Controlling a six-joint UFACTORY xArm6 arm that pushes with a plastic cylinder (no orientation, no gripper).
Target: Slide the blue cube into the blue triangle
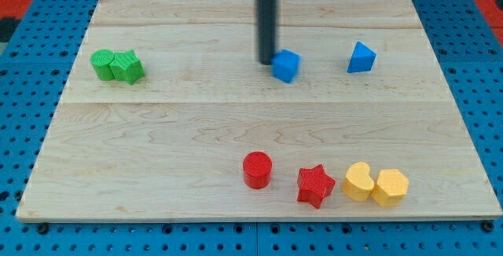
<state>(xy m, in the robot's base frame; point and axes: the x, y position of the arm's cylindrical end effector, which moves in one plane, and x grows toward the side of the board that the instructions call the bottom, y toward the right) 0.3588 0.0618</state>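
You'll find the blue cube [287,65] in the far half of the desk [196,130], a little right of centre, with my tip [267,60] just beside its left face, touching or very nearly so (the blur there will not let you settle which). The blue triangle [361,57] sits to the cube's right at about the same depth, apart from it, with bare wood between them. There is no gripper on this arm, so nothing is open, closed or held; the rod can only shove. Judge the cube as light, rigid and small, likely to slide readily on the smooth wood and just as ready to spin if you press off-centre, since it seems to stand slightly turned, a corner toward you. Take it on the middle of its left face and push rightward along the line to the triangle. The triangle looks equally light, so expect it to scoot away on contact. The rod's upper part and the arm are cut off at the far edge of the view and blurred, and the cube's left edge stands in front of the rod's tip. The green blocks [117,66] at the far left, touching each other, are hard to shape; the red cylinder [257,169], red star [315,185] and two yellow blocks [376,184] lie near you, well clear.
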